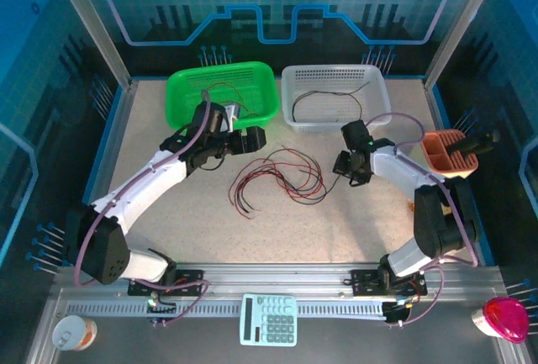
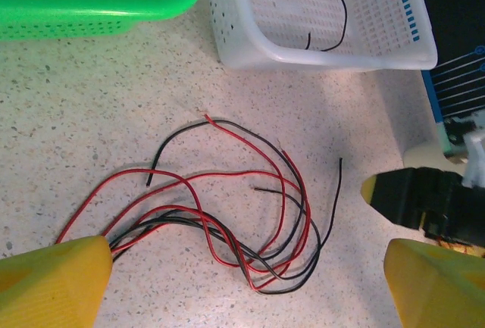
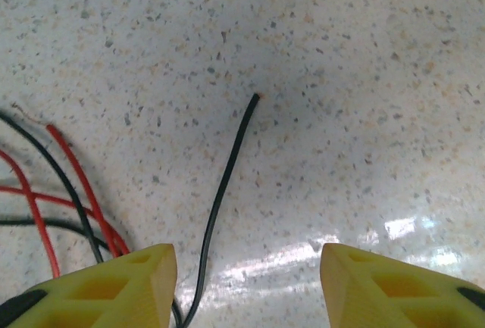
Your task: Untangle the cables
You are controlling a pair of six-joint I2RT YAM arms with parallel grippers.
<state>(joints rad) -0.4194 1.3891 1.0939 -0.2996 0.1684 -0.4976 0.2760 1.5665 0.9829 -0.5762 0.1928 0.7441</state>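
Speckled beige tabletop point(image 1: 370, 213) (glossy glare patches), blue printed wall panels point(image 1: 277, 2), aluminium corner posts point(image 1: 88, 19), metal front rail point(image 1: 277, 284).

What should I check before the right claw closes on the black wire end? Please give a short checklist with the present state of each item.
1. Black wire lies between the fingers of the right claw: ok.
2. Wire centred in the gap: not ok, it runs close to the left finger.
3. Red strands outside the gap: cannot tell, they vanish behind that finger.
4. Black wire free of the tangle: not ok, farther along it crosses other wires.
5. Left claw open and empty: ok.
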